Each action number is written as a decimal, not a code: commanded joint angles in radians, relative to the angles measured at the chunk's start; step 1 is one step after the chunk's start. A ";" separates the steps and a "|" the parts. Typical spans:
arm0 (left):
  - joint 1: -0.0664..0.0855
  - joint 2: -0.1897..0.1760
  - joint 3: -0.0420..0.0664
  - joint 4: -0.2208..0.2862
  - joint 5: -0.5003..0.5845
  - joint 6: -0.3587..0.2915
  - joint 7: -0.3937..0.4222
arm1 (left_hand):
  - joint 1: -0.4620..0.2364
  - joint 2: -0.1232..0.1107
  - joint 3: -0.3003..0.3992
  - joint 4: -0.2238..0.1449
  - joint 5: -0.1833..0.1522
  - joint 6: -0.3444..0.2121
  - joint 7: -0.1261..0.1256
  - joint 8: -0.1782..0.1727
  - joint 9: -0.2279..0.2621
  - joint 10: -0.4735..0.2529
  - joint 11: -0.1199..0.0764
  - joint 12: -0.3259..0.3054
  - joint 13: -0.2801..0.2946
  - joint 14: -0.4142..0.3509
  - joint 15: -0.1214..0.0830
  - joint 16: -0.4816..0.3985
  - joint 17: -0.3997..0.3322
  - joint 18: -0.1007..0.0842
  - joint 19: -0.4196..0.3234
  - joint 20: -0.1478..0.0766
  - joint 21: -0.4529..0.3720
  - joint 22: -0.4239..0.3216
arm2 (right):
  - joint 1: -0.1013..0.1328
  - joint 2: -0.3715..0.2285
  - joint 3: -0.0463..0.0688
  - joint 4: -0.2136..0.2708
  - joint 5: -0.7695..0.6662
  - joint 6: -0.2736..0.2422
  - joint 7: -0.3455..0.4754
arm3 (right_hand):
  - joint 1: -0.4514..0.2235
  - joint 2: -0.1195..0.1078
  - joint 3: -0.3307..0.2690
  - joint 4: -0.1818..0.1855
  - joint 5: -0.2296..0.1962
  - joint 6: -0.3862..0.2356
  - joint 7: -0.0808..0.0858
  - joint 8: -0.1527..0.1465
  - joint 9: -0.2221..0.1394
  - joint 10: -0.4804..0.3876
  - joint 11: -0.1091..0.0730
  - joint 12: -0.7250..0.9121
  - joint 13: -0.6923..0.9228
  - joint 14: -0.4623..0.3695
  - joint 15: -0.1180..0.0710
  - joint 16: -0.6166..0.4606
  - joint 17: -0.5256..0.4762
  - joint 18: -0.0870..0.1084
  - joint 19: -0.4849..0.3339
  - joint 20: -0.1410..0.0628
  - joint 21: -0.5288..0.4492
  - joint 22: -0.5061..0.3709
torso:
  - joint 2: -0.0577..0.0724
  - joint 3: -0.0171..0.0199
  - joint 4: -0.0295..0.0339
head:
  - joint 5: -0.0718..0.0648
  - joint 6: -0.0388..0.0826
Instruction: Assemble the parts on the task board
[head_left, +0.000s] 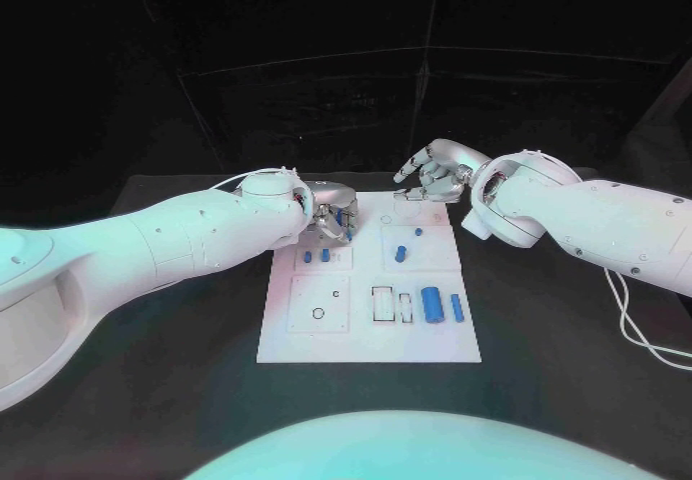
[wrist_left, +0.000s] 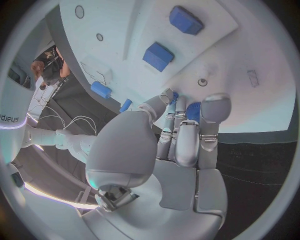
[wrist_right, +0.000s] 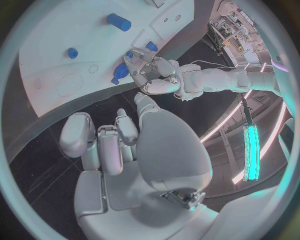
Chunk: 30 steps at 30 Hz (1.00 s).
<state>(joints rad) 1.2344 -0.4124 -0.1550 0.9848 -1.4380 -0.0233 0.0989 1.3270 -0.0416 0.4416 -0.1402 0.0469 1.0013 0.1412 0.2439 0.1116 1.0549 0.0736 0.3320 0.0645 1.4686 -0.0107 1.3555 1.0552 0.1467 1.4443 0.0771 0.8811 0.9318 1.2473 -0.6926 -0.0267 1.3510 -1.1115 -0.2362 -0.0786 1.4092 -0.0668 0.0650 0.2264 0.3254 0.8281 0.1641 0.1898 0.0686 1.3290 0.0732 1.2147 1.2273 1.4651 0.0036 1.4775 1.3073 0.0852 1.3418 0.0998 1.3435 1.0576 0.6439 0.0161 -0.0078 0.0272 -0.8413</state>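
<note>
The white task board (head_left: 289, 340) lies mid-table. My left hand (head_left: 329, 214) hovers over its far left corner and pinches a small blue part (wrist_left: 193, 111) between its fingertips; the right wrist view shows that part (wrist_right: 120, 73) too. My right hand (head_left: 433, 173) hangs over the board's far edge, fingers loosely bent and apart, nothing in them. Two small blue parts (head_left: 307, 257) stand just in front of the left hand. A thick blue cylinder (head_left: 431, 299) and a thin blue pin (head_left: 457, 307) lie on the board's right side.
More blue parts (head_left: 401, 254) sit in the far right field of the board, near the right hand. An oval recess (head_left: 316, 315) and a rectangular slot (head_left: 382, 303) show in the near half. Black table (head_left: 577, 400) surrounds the board.
</note>
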 joint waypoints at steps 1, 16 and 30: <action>-0.008 0.003 -0.003 -0.005 -0.006 0.010 0.000 | 0.015 0.006 0.016 -0.006 0.000 0.011 -0.001 -0.003 -0.002 0.012 -0.001 -0.008 -0.001 0.012 -0.007 0.003 0.001 -0.009 0.006 -0.001 0.007 0.005 | 0.002 0.001 0.001 0.003 -0.001 -0.005 0.005 | 0.002 0.009 -0.005 -0.003 0.008 0.002 0.001 0.007 -0.001 -0.006 0.001 -0.002 0.002 0.067 -0.008 -0.004 0.091 0.012 -0.006 0.001 -0.003 -0.001 | 0.000 0.0001 0.0010 | -0.001 -0.002; -0.014 -0.029 -0.002 0.030 0.041 -0.095 0.041 | -0.003 -0.001 0.035 -0.011 0.000 0.028 0.005 -0.019 -0.012 0.035 0.003 -0.046 -0.002 0.010 -0.004 0.002 -0.010 -0.012 0.007 -0.001 0.018 0.016 | 0.002 -0.002 0.001 0.004 -0.001 -0.005 0.007 | 0.002 0.009 -0.004 -0.004 0.011 0.002 0.001 0.007 -0.001 -0.005 0.001 -0.001 0.003 0.067 -0.008 -0.004 0.091 0.012 -0.005 0.001 -0.003 0.000 | -0.001 -0.0001 0.0016 | -0.002 0.004; -0.015 -0.115 0.071 0.126 0.218 -0.187 0.054 | -0.005 0.002 0.049 -0.014 0.000 0.039 0.007 -0.025 -0.016 0.047 0.004 -0.061 -0.001 0.009 -0.003 0.000 -0.017 -0.013 0.004 -0.001 0.019 0.018 | 0.002 -0.008 0.001 0.005 -0.001 -0.007 0.008 | 0.002 0.009 -0.004 -0.004 0.013 0.002 0.001 0.007 -0.001 -0.006 0.001 -0.001 0.002 0.067 -0.008 -0.004 0.091 0.012 -0.006 0.001 -0.004 -0.001 | -0.001 -0.0003 0.0020 | 0.001 0.009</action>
<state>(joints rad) 1.2187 -0.5253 -0.0851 1.1053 -1.2928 -0.1669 0.1401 1.3302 -0.0386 0.4861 -0.1544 0.0464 1.0346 0.1463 0.2247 0.0960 1.0936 0.0767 0.2740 0.0617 1.4687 -0.0106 1.3555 1.0393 0.1469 1.4442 0.0771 0.8965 0.9488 1.2472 -0.6997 -0.0268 1.3531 -1.1115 -0.2363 -0.0780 1.4092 -0.0668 0.0650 0.2264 0.3350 0.8281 0.1641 0.1936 0.0687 1.3291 0.0732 1.2147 1.2289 1.4650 0.0035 1.4775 1.3079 0.0852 1.3418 0.0998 1.3435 1.0577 0.6431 0.0158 -0.0051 0.0275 -0.8329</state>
